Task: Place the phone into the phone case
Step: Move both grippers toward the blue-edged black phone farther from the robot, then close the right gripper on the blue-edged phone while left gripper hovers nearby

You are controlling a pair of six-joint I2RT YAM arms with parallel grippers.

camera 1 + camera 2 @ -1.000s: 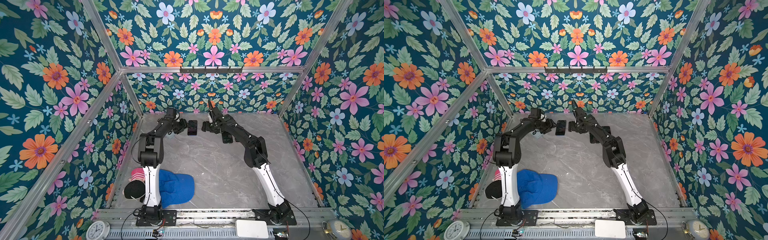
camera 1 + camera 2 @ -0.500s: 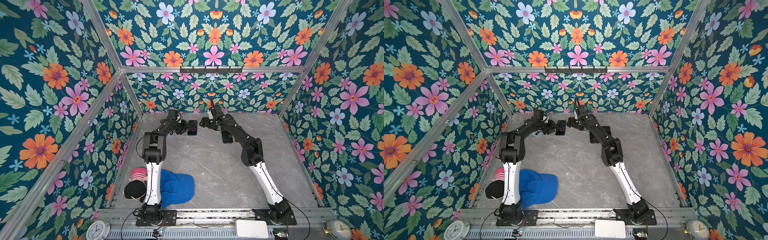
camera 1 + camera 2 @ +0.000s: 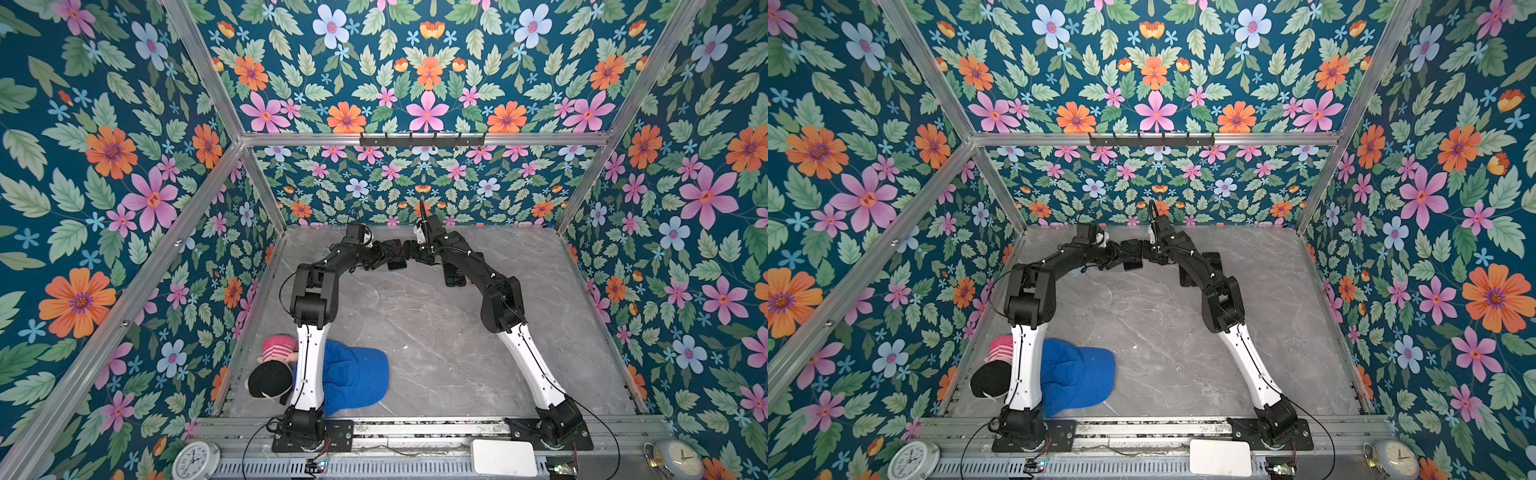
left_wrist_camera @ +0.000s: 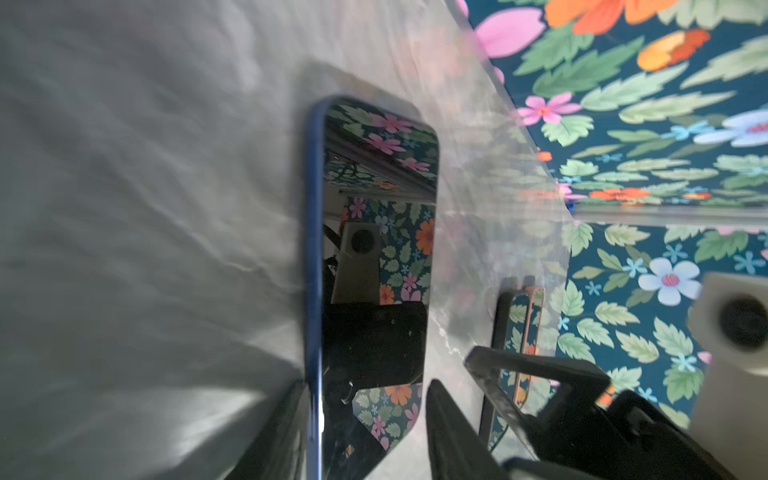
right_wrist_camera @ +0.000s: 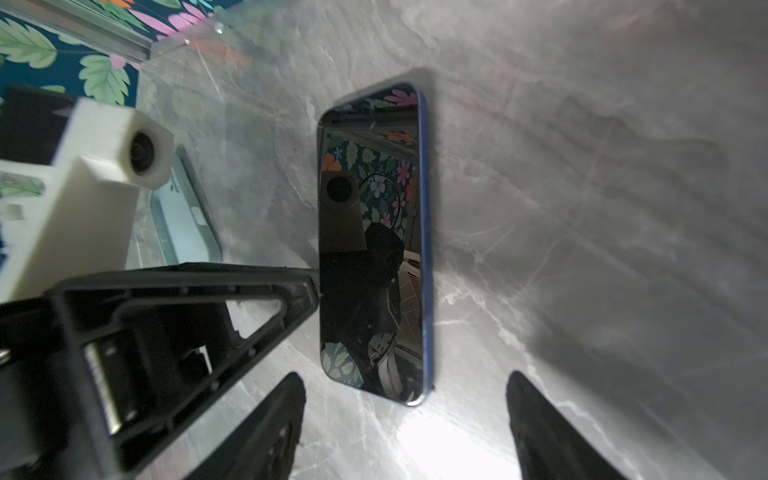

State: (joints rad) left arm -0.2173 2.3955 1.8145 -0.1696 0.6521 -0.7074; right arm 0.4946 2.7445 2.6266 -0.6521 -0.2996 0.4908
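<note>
The phone (image 3: 397, 262) lies flat, screen up, at the back of the bench (image 3: 415, 332), between the two arms' tips. The left pincer (image 4: 365, 440) stands at its left long edge. Whether it is pushing or only touching, I cannot tell. In the right wrist view one of its fingers (image 5: 286, 291) touches the phone's edge. The right pincer (image 5: 403, 424) is spread wide beside the other long edge, clear of the phone. A pale case (image 5: 187, 224) lies on the left arm's side, a black slab (image 3: 454, 277) on the right's — both apart from the phone.
</note>
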